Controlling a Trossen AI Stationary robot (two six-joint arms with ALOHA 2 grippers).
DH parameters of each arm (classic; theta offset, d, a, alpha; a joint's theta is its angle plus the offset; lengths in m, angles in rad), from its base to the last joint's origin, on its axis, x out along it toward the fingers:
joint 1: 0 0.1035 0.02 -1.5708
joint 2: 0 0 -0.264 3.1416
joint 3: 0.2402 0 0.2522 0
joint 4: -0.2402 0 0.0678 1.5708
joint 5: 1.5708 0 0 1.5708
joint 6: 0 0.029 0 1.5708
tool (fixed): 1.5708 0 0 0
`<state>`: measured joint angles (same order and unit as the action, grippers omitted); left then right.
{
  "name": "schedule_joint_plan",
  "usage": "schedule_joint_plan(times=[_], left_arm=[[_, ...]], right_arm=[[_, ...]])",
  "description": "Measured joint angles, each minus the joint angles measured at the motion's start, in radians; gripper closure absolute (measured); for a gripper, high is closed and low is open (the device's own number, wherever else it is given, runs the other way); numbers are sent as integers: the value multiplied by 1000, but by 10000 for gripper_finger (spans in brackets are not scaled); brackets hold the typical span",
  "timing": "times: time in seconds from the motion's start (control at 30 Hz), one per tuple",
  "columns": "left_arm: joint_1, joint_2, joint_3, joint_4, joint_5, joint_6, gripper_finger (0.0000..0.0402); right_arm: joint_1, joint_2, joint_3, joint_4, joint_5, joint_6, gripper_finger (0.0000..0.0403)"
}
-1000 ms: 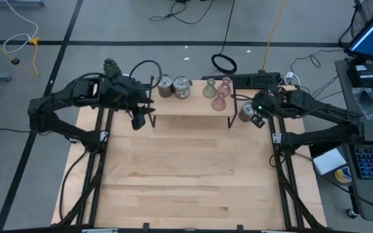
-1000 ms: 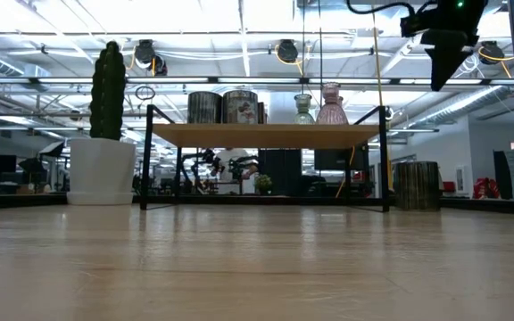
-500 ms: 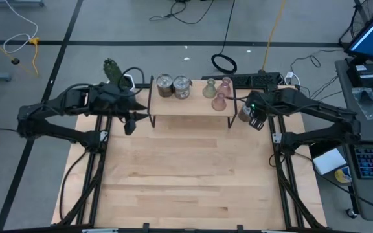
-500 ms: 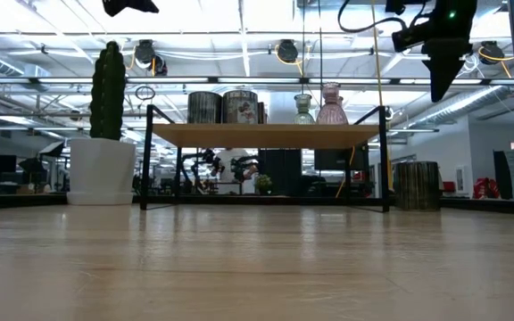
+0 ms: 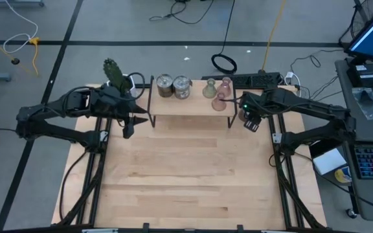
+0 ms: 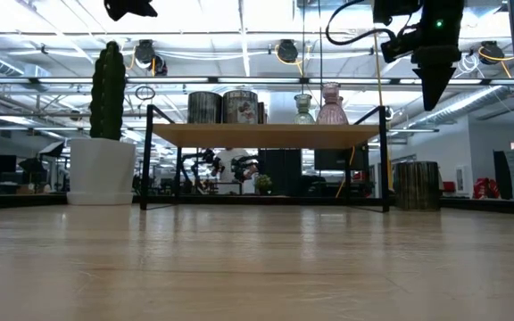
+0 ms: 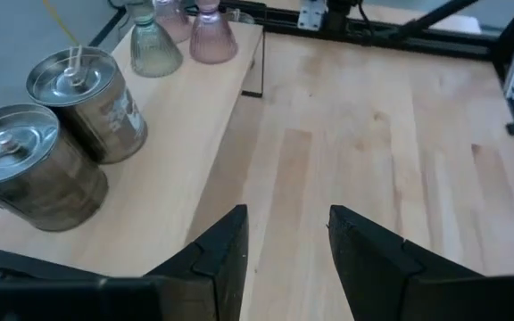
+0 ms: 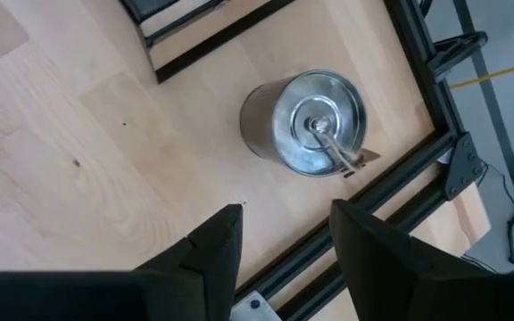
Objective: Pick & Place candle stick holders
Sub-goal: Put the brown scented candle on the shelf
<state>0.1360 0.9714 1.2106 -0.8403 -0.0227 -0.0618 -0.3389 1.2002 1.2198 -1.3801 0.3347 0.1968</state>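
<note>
On the shelf (image 5: 190,103) at the table's far side stand two silver cups (image 5: 173,86), an olive-green holder (image 5: 208,89) and two pink holders (image 5: 222,92), all on their bases. A third silver cup (image 8: 306,123) (image 6: 416,185) stands on the table right of the shelf. My right gripper (image 8: 279,241) hangs open high above it, pointing down, touching nothing. My left gripper (image 7: 288,250) is open, raised off the shelf's left end (image 5: 129,126), facing the silver cups (image 7: 61,134).
A white pot with a green cactus (image 6: 107,98) stands at the table's far left corner (image 5: 113,70). The black frame rail (image 8: 391,205) runs close beside the lone silver cup. The wide near part of the wooden table (image 5: 186,175) lies bare.
My left arm has drawn back toward the table's left edge and sunk a little, its gripper now showing at the low view's top. My right gripper has drifted toward the shelf and slightly down, above the lone silver cup, which has stayed in place.
</note>
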Motion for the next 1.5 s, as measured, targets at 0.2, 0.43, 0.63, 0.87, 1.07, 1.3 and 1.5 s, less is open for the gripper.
schedule_joint_plan(times=[0.2,0.43,0.63,0.87,1.07,1.3,1.5], left_arm=[[38,-55,-104,87,58,58,243],[101,-187,-268,191,128,55,243],[121,-289,-379,289,130,33,243],[126,-347,-439,319,129,2,243],[126,-351,-440,321,96,0,243],[126,-351,-440,321,33,3,243],[126,-351,-440,320,21,2,243]], right_arm=[[0,10,0,22,0,8,236],[0,10,-2,27,0,-1,236],[0,10,-79,37,-45,-2,236],[0,10,-211,115,-48,-33,236],[0,10,-242,157,-43,-82,236],[0,10,-242,168,-21,-191,236],[-1,10,-242,227,-21,-296,236]])
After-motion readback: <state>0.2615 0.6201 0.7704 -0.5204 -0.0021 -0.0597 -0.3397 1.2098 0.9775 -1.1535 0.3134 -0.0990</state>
